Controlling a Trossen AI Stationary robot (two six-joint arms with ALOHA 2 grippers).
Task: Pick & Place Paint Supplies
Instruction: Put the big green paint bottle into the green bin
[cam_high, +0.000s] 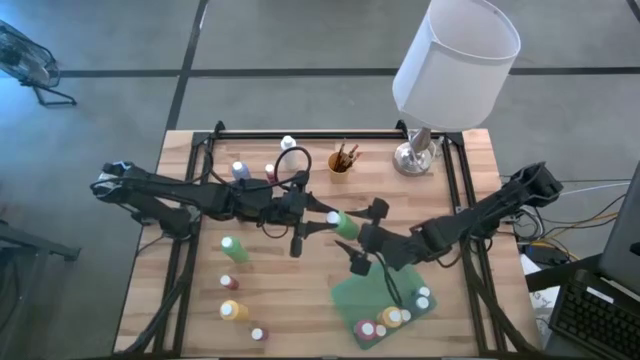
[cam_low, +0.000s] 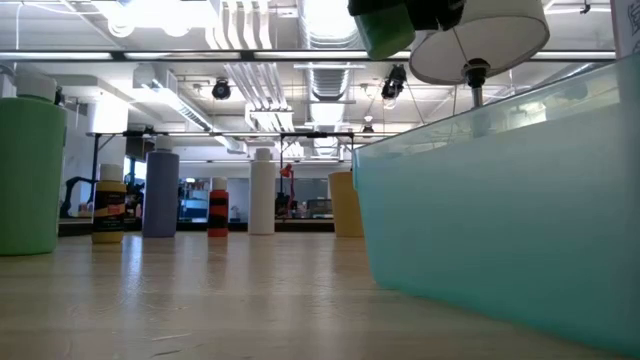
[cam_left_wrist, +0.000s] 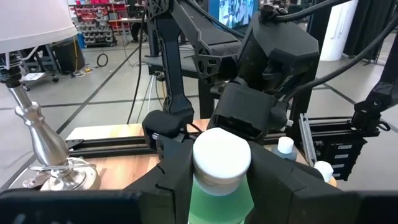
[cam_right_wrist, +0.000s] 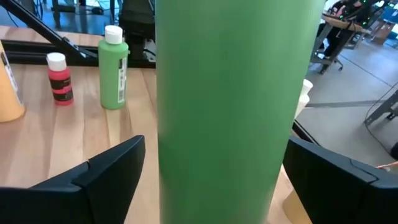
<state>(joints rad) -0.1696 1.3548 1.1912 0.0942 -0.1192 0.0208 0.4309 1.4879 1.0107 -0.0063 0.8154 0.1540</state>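
**Passing a green bottle between pincers near the lamp**

Holding the green paint bottle (cam_high: 344, 222) in the air, the left pincer (cam_high: 322, 224) is pinching it by the neck, just below the white cap (cam_left_wrist: 221, 156). The bottle is hanging in front of the lamp (cam_high: 440, 75), above the table (cam_high: 300, 300). The right pincer (cam_high: 372, 232) is standing spread wide, its fingers (cam_right_wrist: 102, 169) flanking the bottle's body without visibly touching it.

Handling, as judged: a light, rigid plastic bottle with smooth, possibly slippery walls; the broad mid-body is offering the surest hold, clear of the cap.

Orientation: the bottle is hanging roughly upright, its side wall facing the right pincer, cap up, base down. The green bin (cam_high: 365, 300) holding other bottles is sitting farther from the lamp.
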